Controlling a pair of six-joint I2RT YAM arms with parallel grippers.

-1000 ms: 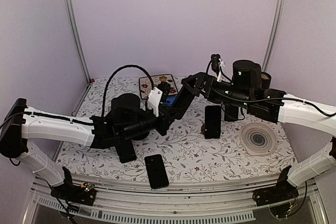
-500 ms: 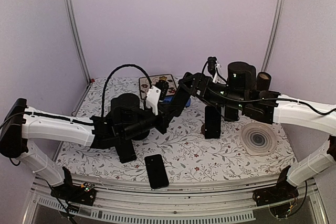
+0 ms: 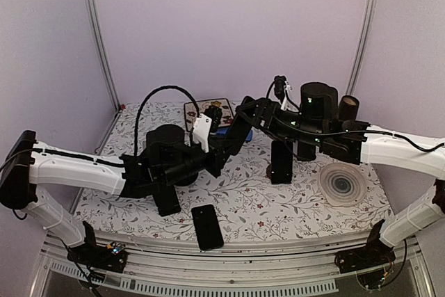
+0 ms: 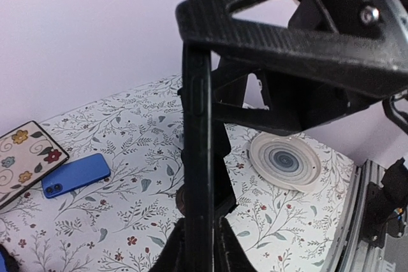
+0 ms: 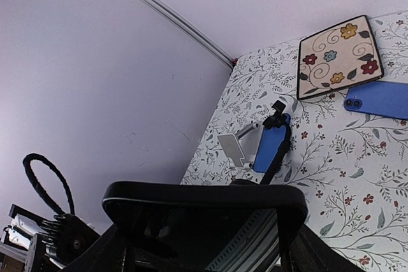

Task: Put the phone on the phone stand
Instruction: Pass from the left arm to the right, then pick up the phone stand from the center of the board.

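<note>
A black phone (image 3: 238, 133) is held upright in mid-air above the table's middle. My left gripper (image 3: 221, 151) is shut on its lower end; in the left wrist view the phone (image 4: 197, 125) stands edge-on between my fingers (image 4: 197, 237). My right gripper (image 3: 245, 117) is closed over its upper end; in the right wrist view the phone's top edge (image 5: 204, 199) spans my fingers. The black phone stand (image 3: 281, 161) stands upright on a round brown base to the right, and shows behind the phone in the left wrist view (image 4: 223, 179).
A second black phone (image 3: 207, 226) lies flat near the front edge. A ringed plate (image 3: 342, 184) sits at the right. A floral tile (image 3: 198, 110) and a flat blue phone (image 5: 376, 100) lie at the back. Another blue phone (image 5: 271, 148) lies flat behind the white bracket of my left arm.
My right gripper has moved left onto the upper end of the black phone. My left gripper and the phone have barely moved.
</note>
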